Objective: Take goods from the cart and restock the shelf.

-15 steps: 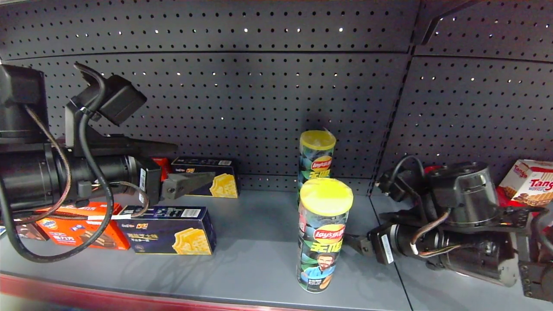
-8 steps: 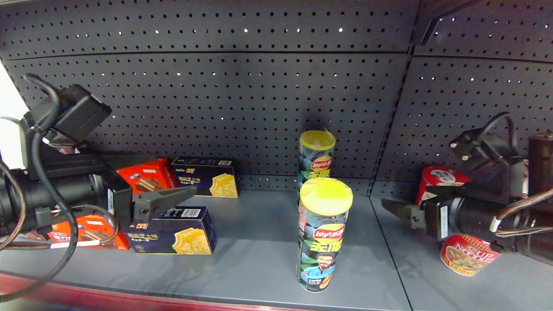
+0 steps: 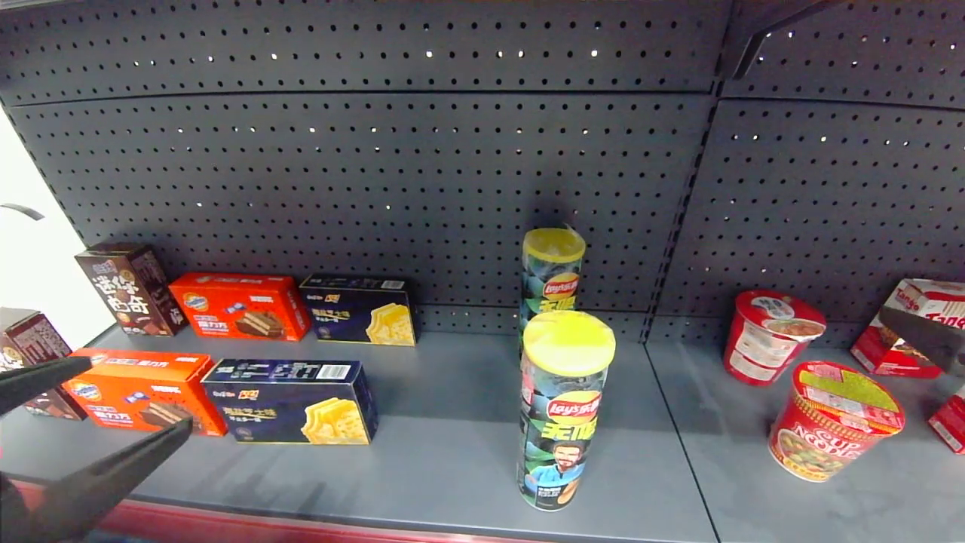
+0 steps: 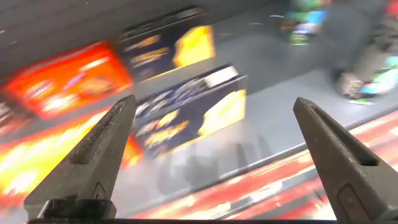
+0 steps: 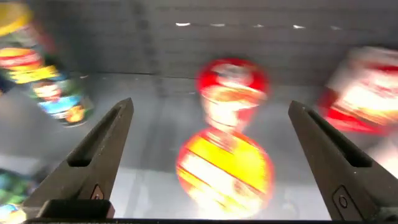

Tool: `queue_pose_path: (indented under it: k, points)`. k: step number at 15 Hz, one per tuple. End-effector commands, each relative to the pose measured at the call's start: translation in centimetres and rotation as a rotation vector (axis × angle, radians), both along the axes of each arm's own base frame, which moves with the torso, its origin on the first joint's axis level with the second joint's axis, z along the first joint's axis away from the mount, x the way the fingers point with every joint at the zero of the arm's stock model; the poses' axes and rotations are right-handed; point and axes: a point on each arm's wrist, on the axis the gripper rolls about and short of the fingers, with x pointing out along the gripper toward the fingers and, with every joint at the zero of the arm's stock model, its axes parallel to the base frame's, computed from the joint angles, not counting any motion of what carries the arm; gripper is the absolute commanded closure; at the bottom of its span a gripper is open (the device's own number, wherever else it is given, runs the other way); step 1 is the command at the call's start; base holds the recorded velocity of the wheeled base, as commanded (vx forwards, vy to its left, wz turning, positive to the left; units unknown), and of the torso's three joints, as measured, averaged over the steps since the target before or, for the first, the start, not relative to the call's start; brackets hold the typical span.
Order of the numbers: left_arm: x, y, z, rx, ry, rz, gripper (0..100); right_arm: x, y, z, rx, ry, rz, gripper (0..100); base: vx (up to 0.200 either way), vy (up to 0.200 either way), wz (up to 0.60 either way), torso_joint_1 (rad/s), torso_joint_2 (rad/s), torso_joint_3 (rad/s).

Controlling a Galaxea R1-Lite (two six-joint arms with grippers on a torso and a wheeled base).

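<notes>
Left gripper [image 4: 213, 102] & right gripper [image 5: 210, 104] both wide open, empty, prob. freed for next pick. Chip cans [image 3: 565, 422] stand at centre of shelf [image 3: 452, 452], one behind other, labels facing out; boxes [image 3: 294, 400] to left, noodle cups [image 3: 833, 418] to right.

1. The left tool [image 3: 139, 394] has drawn back from over the boxes to the front left corner of the shelf [image 3: 452, 430].
2. The right tool [image 5: 211, 104] has pulled away from the front chip can [image 3: 565, 411] to the far right, where one finger [image 3: 923, 335] crosses the wafer box [image 3: 931, 298].
3. The brown box [image 3: 132, 290], rear orange box [image 3: 237, 305], rear noodle cup [image 3: 769, 335] and front noodle cup [image 3: 833, 418] are now uncovered.
</notes>
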Motion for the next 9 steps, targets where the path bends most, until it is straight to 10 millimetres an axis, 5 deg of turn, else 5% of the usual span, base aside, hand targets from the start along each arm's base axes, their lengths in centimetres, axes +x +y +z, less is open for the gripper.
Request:
queue_pose_path:
  k: [1, 9]
  points:
    - [-3.8, 0.6, -1.4, -0.042, -0.088, 0.102, 0, -5.0, -1.7, -2.8, 0.005, -0.026, -0.085, 0, 0.000, 0.000, 0.00, 0.000, 0.00, 0.000]
    - [-11.0, 1.4, -8.9, -0.066, -0.079, 0.274, 0, -12.1, -2.6, -10.8, 0.001, -0.022, -0.210, 0, 0.000, 0.000, 0.00, 0.000, 0.00, 0.000]
